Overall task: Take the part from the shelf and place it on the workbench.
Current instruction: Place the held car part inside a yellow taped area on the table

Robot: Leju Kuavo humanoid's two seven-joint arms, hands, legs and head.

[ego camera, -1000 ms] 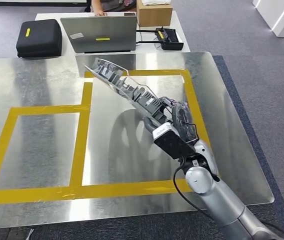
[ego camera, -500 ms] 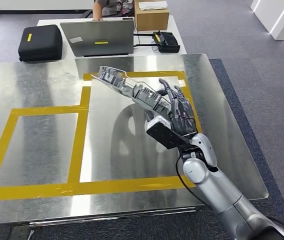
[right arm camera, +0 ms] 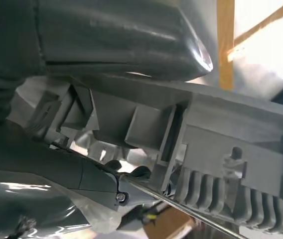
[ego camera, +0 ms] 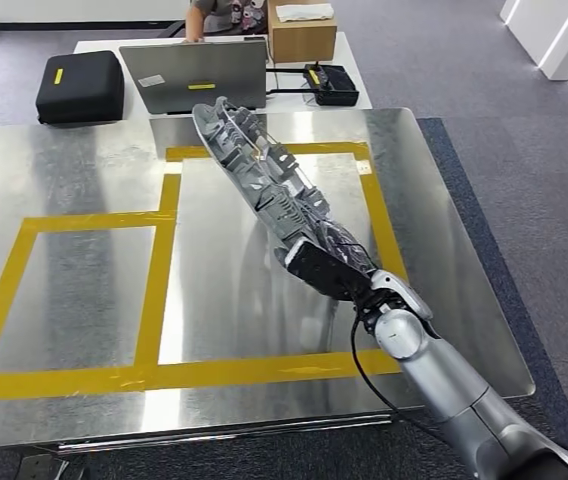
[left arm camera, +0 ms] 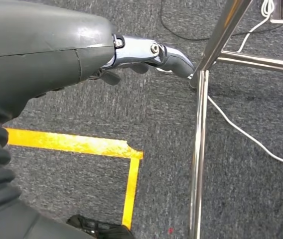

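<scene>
The part (ego camera: 254,170) is a long grey plastic moulding with ribs and clips. My right hand (ego camera: 337,255) grips its near end and holds it slanted above the metal workbench (ego camera: 77,160), over the right yellow-taped rectangle (ego camera: 375,205). Its far end points toward the back edge of the bench. In the right wrist view the ribbed part (right arm camera: 215,149) lies against the thumb (right arm camera: 125,40) and fingers. My left hand (left arm camera: 147,55) hangs beside the bench near a chrome leg (left arm camera: 200,149), fingers stretched out and holding nothing.
Behind the workbench stands a white table with a black case (ego camera: 79,85), a laptop (ego camera: 194,72), a cardboard box (ego camera: 302,35) and a black device (ego camera: 331,82). A person sits at its far side. Grey carpet lies to the right, with yellow floor tape (left arm camera: 79,144) below.
My right hand has turned and carried the part so its far end swings up and toward the back of the bench. The view has also shifted slightly since the oldest frame.
</scene>
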